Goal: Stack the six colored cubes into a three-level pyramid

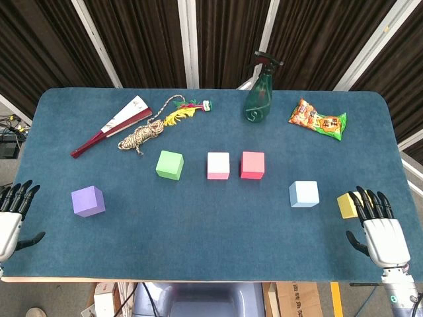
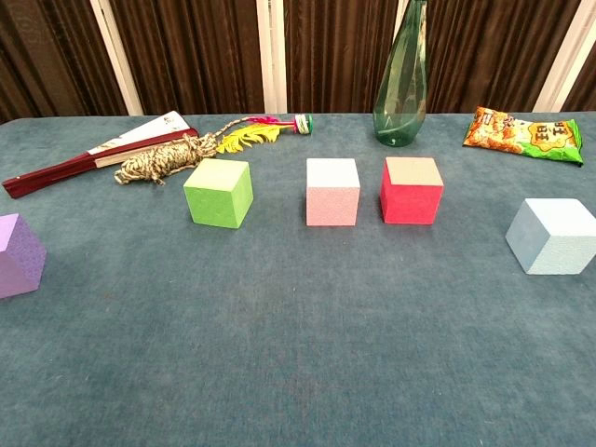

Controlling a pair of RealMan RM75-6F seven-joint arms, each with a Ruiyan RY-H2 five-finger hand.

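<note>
Behind the cubes, along the table's (image 1: 218, 264) far edge, lie a fan (image 1: 111, 125), rope (image 1: 140, 137), spray bottle (image 1: 259, 92) and snack bag (image 1: 318, 119). Green (image 1: 169, 164), pink (image 1: 218, 165), red (image 1: 252, 164), blue (image 1: 304, 193) and purple cubes (image 1: 88, 201) sit apart mid-table. My right hand (image 1: 378, 228) is spread, empty, by the yellow cube (image 1: 346, 205); my left hand (image 1: 12, 216) is released at the left edge.

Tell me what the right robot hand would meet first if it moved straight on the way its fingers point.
That's unclear: the right robot hand has its fingertips overlapping the yellow cube in the picture, but whether they would meet that cube or pass over it can't be told.

Six cubes (image 1: 218, 165) lie unstacked and apart, pink just beside red.
</note>
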